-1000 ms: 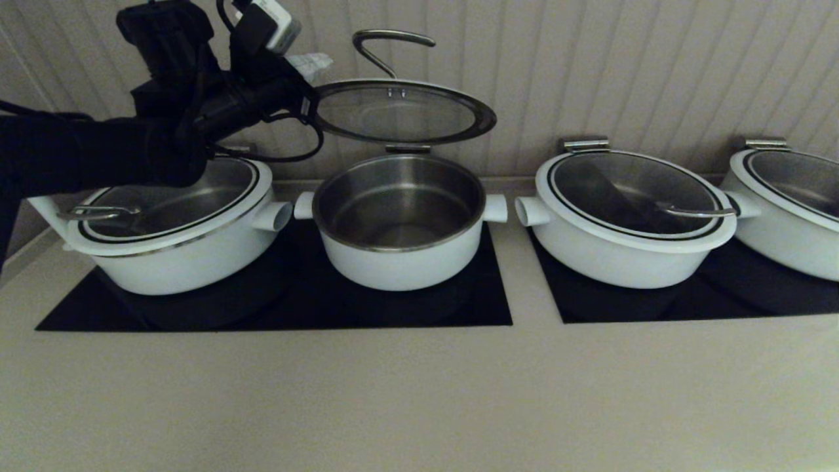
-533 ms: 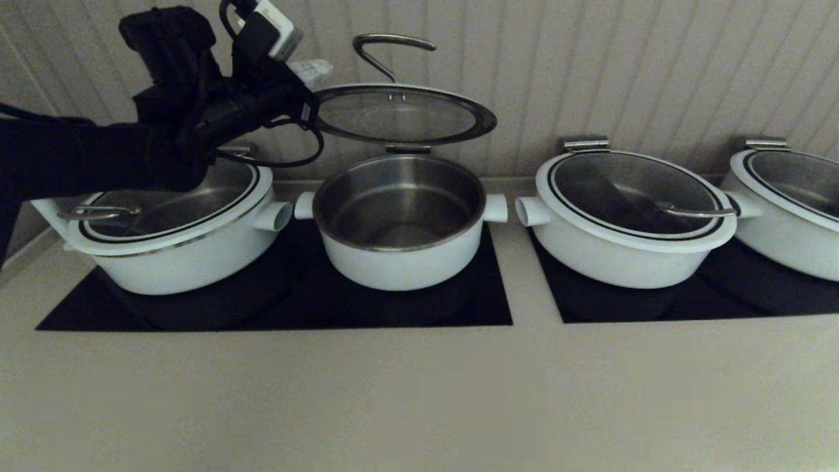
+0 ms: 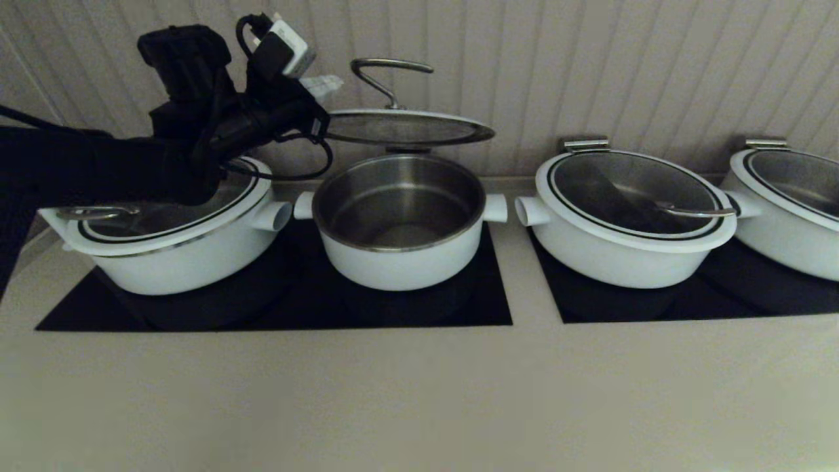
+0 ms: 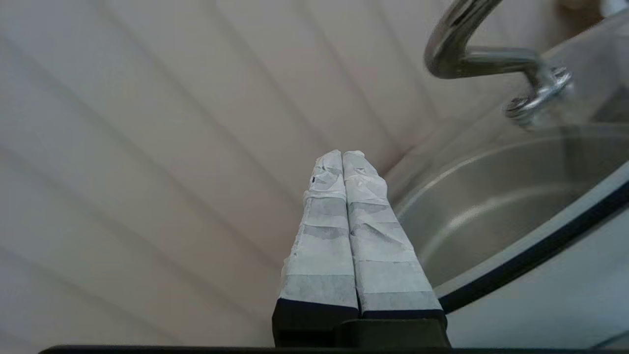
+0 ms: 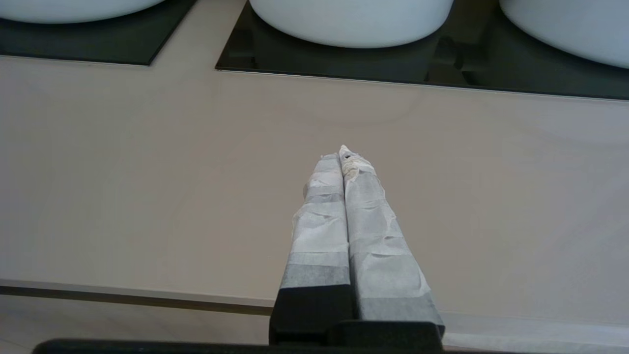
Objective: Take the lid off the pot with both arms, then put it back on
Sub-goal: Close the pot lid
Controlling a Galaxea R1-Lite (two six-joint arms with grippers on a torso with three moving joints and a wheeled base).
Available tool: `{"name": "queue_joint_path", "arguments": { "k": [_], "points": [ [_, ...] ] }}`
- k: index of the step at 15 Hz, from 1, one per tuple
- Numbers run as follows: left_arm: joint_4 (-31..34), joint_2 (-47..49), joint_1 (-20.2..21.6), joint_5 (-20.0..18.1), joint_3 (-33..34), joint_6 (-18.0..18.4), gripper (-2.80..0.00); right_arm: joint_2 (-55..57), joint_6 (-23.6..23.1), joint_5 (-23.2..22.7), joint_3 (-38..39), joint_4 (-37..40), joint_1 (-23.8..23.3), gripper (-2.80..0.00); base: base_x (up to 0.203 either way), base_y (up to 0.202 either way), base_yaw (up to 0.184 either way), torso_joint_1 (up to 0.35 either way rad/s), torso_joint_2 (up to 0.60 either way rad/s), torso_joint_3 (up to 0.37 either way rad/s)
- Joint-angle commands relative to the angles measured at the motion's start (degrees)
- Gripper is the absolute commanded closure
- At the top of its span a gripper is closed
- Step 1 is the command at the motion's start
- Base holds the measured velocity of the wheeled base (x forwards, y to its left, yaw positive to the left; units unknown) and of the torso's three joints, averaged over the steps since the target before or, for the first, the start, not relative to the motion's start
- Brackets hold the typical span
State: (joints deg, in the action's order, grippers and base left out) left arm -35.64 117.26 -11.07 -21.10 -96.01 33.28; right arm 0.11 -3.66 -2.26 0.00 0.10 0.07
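Note:
The lid [image 3: 406, 128] stands tilted up on its hinge at the back of the open pot [image 3: 400, 262], its arched steel handle [image 3: 387, 65] pointing up. My left gripper [image 3: 328, 84] is at the lid's left edge, slightly above the rim, with the fingers shut on nothing. The lid's left rim meets the black arm just below the fingers. In the left wrist view the shut gripper [image 4: 342, 153] lies beside the glass lid [image 4: 491, 196] and its handle [image 4: 471, 54]. My right gripper [image 5: 344, 151] is shut and empty, low over the counter in front of the hobs, out of the head view.
A wide lidded pot [image 3: 177, 262] stands left of the small pot, under my left arm. Two more wide lidded pots [image 3: 623, 255] [image 3: 786, 242] stand to the right. All sit on black hobs [image 3: 459, 308]. A ribbed wall [image 3: 590, 65] is close behind.
The lid has come down and tipped flatter, closer to the pot's rim. My left arm has moved down and slightly right with it.

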Motion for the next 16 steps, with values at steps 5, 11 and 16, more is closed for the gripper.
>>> {"name": "queue_joint_path", "arguments": {
  "k": [5, 11, 16],
  "points": [
    [-3.6, -2.1, 0.1, -0.1, 6.7, 0.2, 0.0, 0.0, 0.0, 0.0, 0.0, 0.0, 0.0, 0.0, 0.0, 0.0, 0.0, 0.0, 0.0, 0.0],
    [-4.7, -3.3, 0.1, -0.1, 9.7, 0.3, 0.0, 0.0, 0.0, 0.0, 0.0, 0.0, 0.0, 0.0, 0.0, 0.0, 0.0, 0.0, 0.0, 0.0],
    [-8.1, -5.0, 0.1, -0.1, 15.9, 0.2, 0.0, 0.0, 0.0, 0.0, 0.0, 0.0, 0.0, 0.0, 0.0, 0.0, 0.0, 0.0, 0.0, 0.0]
  ]
}}
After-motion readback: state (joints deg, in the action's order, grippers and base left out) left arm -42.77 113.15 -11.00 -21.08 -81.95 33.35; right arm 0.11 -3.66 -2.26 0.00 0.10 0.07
